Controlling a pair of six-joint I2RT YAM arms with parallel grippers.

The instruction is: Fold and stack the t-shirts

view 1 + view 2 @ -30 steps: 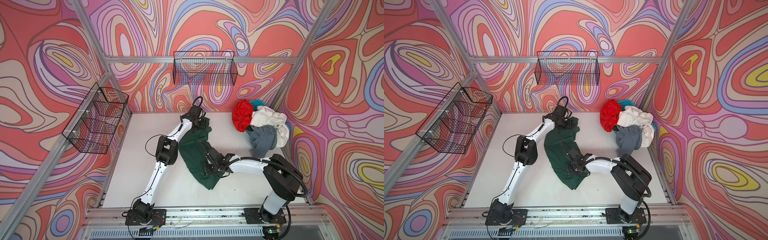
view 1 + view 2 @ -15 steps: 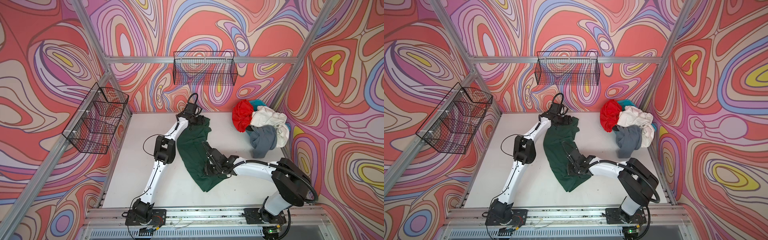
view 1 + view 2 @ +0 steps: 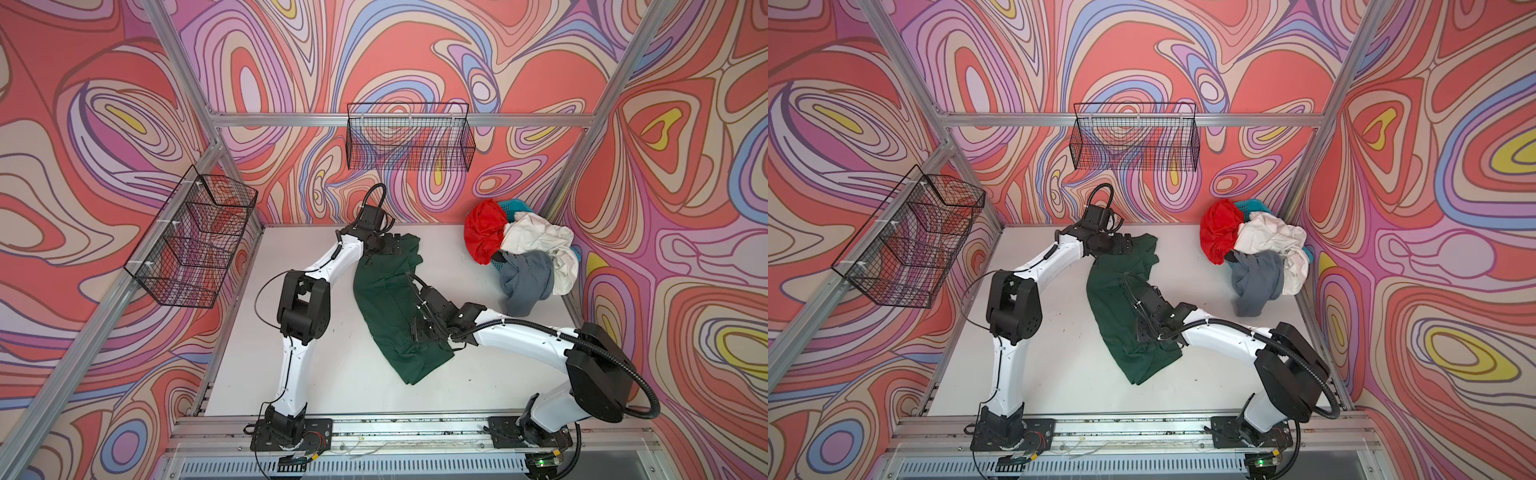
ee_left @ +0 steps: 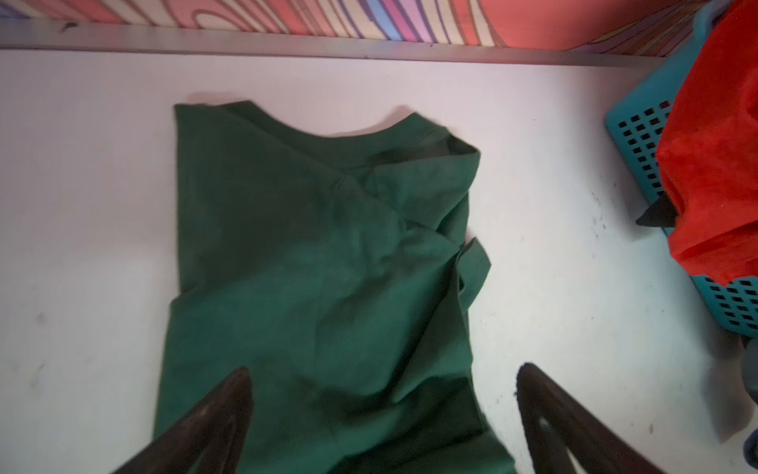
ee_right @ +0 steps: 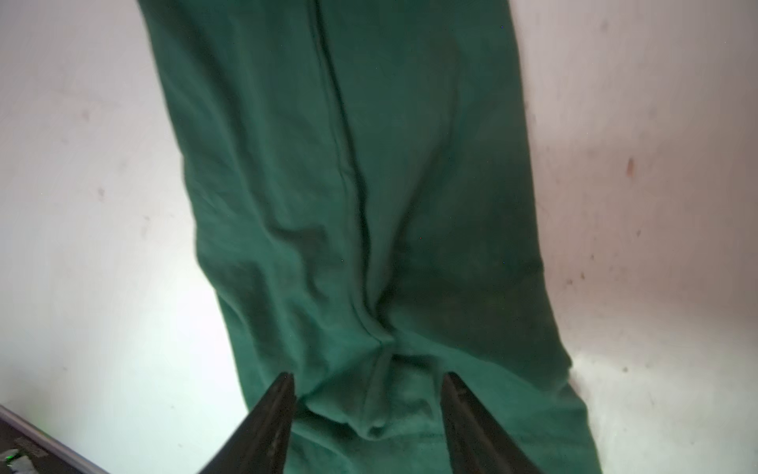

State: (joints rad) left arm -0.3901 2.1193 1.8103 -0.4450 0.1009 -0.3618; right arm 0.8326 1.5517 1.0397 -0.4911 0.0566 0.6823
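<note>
A dark green t-shirt lies on the white table as a long narrow strip, its collar towards the back wall. My left gripper hovers over the collar end, open wide, nothing between its fingers. My right gripper is low over the near half of the green shirt, open, a small ridge of cloth lying loose between its fingertips. The red, off-white and grey-blue t-shirts are heaped at the back right.
The heap spills out of a turquoise mesh basket in the back right corner. Black wire baskets hang on the left wall and the back wall. A metal rail runs along the table's front edge.
Both grippers have opened. The right one has let go of the green shirt, which now lies flat. The left gripper rose and shifted to the left.
</note>
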